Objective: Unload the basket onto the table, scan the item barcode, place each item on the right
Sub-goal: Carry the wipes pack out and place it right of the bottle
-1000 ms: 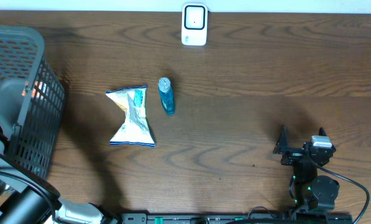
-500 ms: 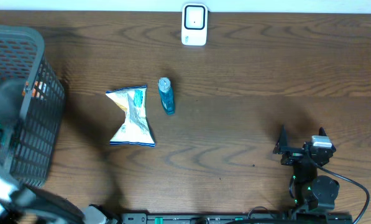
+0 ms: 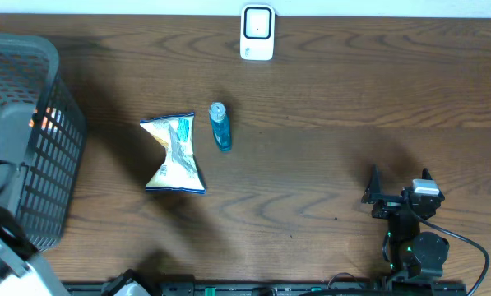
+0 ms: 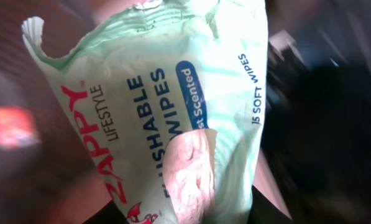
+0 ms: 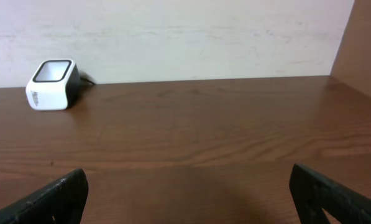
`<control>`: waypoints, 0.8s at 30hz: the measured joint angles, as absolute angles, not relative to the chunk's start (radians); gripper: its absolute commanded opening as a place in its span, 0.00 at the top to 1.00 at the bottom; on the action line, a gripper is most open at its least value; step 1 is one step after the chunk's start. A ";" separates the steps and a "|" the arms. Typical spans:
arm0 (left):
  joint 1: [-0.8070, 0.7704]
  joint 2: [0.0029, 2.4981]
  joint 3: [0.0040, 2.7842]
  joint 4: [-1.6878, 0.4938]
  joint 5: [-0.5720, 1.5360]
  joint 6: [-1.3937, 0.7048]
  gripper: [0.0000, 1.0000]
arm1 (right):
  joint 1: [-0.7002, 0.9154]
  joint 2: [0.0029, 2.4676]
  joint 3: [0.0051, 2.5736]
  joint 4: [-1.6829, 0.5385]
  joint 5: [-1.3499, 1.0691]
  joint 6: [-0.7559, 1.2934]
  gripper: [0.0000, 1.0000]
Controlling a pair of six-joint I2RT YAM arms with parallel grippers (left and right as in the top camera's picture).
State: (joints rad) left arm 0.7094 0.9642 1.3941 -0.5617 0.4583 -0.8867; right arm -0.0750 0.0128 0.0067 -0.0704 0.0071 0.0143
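Scanner (image 3: 257, 33) stands well apart from snack bag (image 3: 173, 154).

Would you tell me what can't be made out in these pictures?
Barcode of the wipes packet: left wrist view shows only its printed front.
Contents of the basket: overhead, its mesh wall mostly hides them.
Print on the snack bag: overhead, too small.
Background behind the packet: left wrist, motion-blurred.

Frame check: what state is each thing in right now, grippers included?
left gripper: shut on the wipes pack.
wipes pack: held, label toward the wrist camera.
right gripper: open, empty.
scanner: upright at the far edge, nothing in front of it.
chip bag: lying flat, crumpled.
blue bottle: upright, apart from the chip bag.
basket: something orange inside.
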 measured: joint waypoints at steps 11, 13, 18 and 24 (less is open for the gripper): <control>0.018 1.028 1.394 -0.553 0.492 -0.762 0.61 | -0.075 0.013 0.007 -0.071 0.007 0.014 0.01; -0.120 1.105 1.394 -0.536 0.489 -0.715 0.61 | -0.075 0.013 0.007 -0.071 0.007 0.014 0.01; -0.400 1.331 1.394 -0.506 0.432 -0.588 0.61 | -0.075 0.013 0.007 -0.071 0.007 0.015 0.01; -0.630 1.626 1.394 -0.482 0.284 -0.488 0.60 | -0.075 0.013 0.007 -0.070 0.007 0.015 0.01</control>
State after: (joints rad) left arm -0.6300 1.6260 1.3937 -0.4824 0.2844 -0.4881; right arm -0.0750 0.0128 0.0067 -0.0704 0.0071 0.0147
